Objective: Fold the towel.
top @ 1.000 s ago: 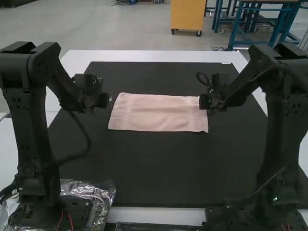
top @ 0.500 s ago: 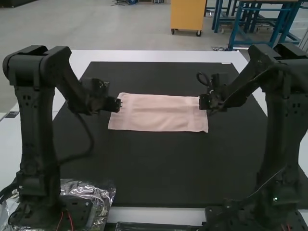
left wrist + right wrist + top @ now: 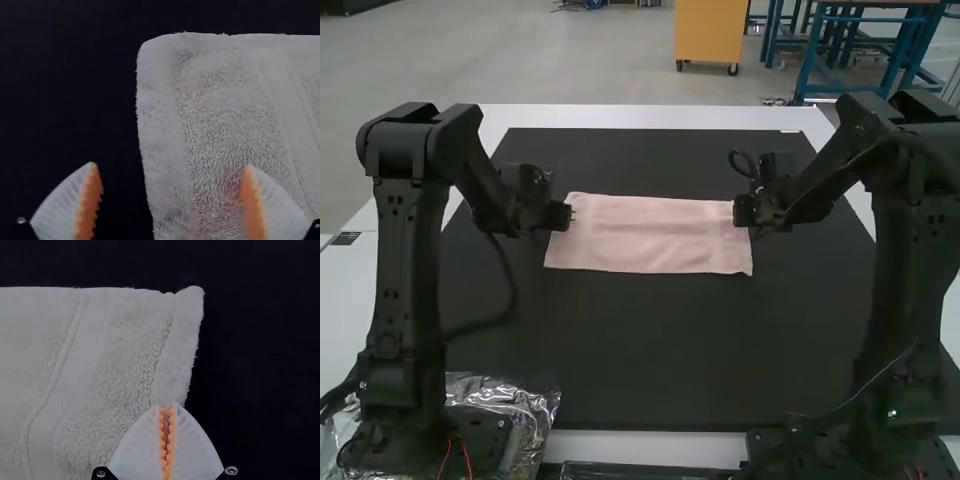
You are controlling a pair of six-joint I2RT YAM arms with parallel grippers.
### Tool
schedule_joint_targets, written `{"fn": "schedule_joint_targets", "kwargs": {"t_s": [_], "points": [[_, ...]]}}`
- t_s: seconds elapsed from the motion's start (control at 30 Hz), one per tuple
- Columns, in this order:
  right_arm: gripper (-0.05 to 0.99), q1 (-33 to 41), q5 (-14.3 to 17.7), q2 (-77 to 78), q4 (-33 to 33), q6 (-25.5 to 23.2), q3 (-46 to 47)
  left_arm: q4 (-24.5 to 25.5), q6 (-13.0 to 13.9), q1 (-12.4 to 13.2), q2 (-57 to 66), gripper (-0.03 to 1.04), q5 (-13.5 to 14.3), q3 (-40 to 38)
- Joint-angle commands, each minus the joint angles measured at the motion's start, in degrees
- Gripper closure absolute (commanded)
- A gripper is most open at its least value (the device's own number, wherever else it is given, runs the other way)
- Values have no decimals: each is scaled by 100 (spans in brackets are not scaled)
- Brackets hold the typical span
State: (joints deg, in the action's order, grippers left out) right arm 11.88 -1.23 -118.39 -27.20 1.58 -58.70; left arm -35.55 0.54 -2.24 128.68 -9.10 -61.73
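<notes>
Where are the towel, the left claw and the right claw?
Towel (image 3: 650, 236): high view, middle of its upper surface.
Left claw (image 3: 170, 166): left wrist view, midway between its parted fingertips.
Right claw (image 3: 167, 406): right wrist view, where its fingertips come together.

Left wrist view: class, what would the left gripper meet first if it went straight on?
Most likely the towel: its edge runs between the open fingers of the left gripper, one finger lining up with dark mat. Remaining depth is unclear.

Pale pink towel (image 3: 655, 236), flat oblong, woven band near each short end, crosswise on black mat (image 3: 650, 350).
</notes>
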Motion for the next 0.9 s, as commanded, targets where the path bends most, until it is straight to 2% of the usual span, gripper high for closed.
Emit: {"fn": "schedule_joint_targets", "kwargs": {"t_s": [0.0,0.4,0.57,0.87], "points": [[96,43,-114,35,-57,-27,43,4,17,-13,166,100,128,-49],[96,16,-123,61,-57,-44,51,57,-150,4,-353,99,-320,302],[96,7,-123,185,-57,-62,69,48,-150,-13,-801,99,-399,531],[96,-1,-140,352,-57,-132,139,180,-150,101,-1425,99,-478,988]]}}
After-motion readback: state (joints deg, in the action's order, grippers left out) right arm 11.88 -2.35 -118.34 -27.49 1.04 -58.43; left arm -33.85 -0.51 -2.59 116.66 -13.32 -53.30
